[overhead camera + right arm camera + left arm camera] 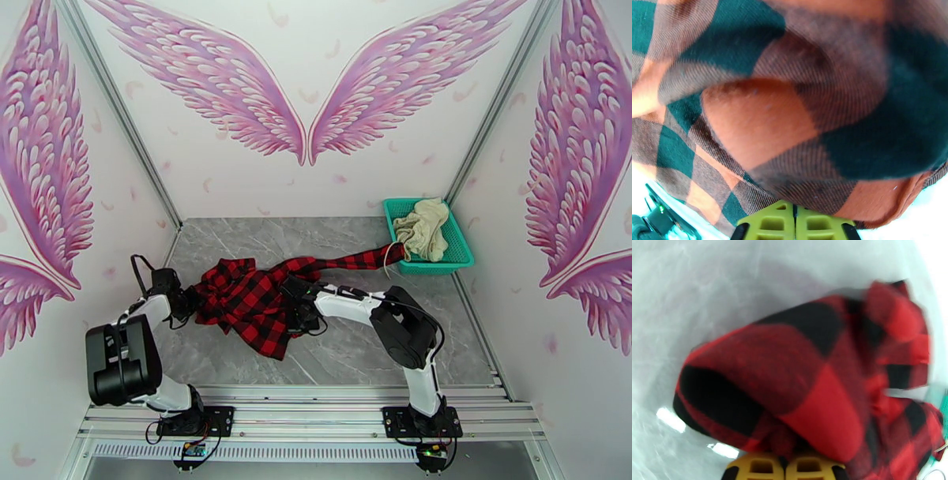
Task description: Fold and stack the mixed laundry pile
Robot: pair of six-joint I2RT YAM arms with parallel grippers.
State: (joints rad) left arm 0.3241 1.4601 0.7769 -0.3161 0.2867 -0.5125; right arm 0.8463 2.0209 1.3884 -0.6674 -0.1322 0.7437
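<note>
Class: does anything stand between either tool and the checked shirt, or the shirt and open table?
Nothing between: left tool and right tool both pinch the checked shirt. One sleeve reaches the teal basket rim, beside the cream cloth, where it may catch.

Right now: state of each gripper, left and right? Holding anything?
Left gripper: closed, pinching the checked shirt.
Right gripper: closed, pinching the same shirt.

A grey marble-patterned table top [347, 355] is seen. A crumpled red-and-black buffalo-check cloth shirt [245, 298] is spread left of its middle, with one sleeve stretched toward the far right corner, where a teal plastic mesh basket [433, 267] is set.
</note>
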